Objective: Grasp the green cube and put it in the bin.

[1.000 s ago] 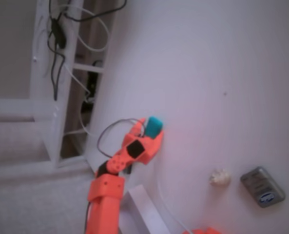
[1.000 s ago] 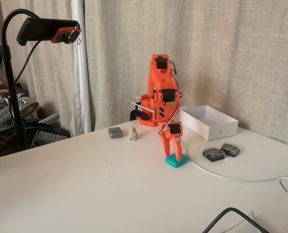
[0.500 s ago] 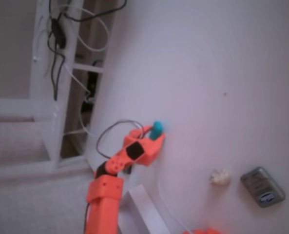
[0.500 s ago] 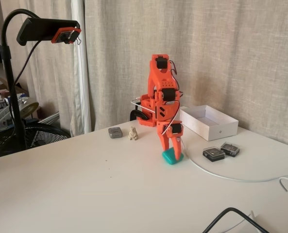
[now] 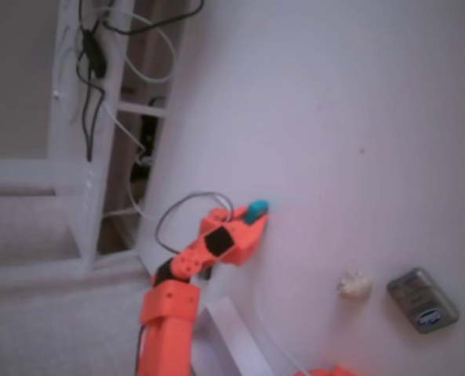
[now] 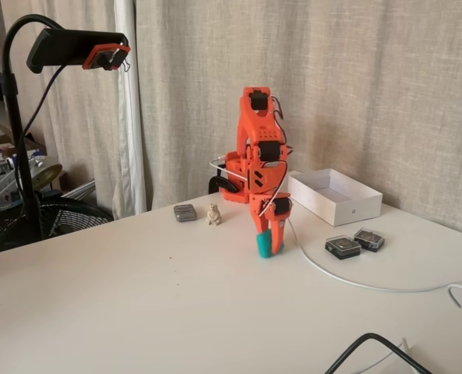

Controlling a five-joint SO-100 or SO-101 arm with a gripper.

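here the orange pincer [image 6: 268,248] is clamped narrow on the matte, round-cornered green cube [image 6: 263,244], tilted on edge.

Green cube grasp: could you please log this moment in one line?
gripper: shut on green cube | cube: tilted on edge, at table | bin: empty

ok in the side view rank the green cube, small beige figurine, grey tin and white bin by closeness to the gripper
1. green cube, between the fingers of the gripper
2. beige figurine, to its left
3. grey tin, further left; white bin, right and behind, is too close to call against it
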